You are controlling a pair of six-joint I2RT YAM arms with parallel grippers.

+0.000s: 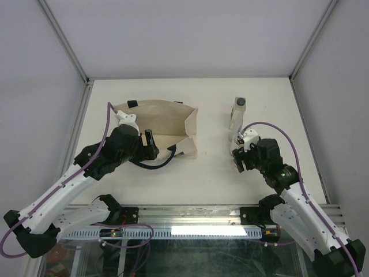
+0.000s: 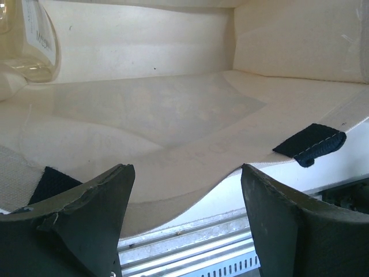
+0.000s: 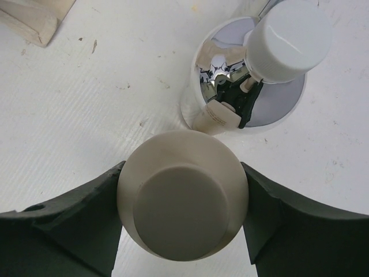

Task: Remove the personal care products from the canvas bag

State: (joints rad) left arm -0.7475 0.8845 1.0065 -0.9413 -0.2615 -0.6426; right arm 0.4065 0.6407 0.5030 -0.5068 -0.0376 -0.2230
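Observation:
The beige canvas bag (image 1: 158, 118) stands open at the table's left with its mouth up and its navy handle (image 1: 155, 164) trailing out. My left gripper (image 1: 151, 144) is open at the bag's near edge; in the left wrist view (image 2: 187, 173) the canvas edge (image 2: 190, 156) runs between the fingers. A clear bottle (image 2: 34, 46) lies inside the bag. My right gripper (image 1: 237, 160) is opening around the cream cylindrical bottle (image 3: 183, 193), upright. The silver-topped bottle (image 3: 253, 75) stands just beyond it. The clear rectangular bottle with dark cap (image 1: 239, 111) stands further back.
A small dark tab (image 2: 311, 144) is sewn on the bag's edge. The metal rail at the table's near edge (image 1: 190, 214) runs between the arm bases. Frame posts stand at the far corners.

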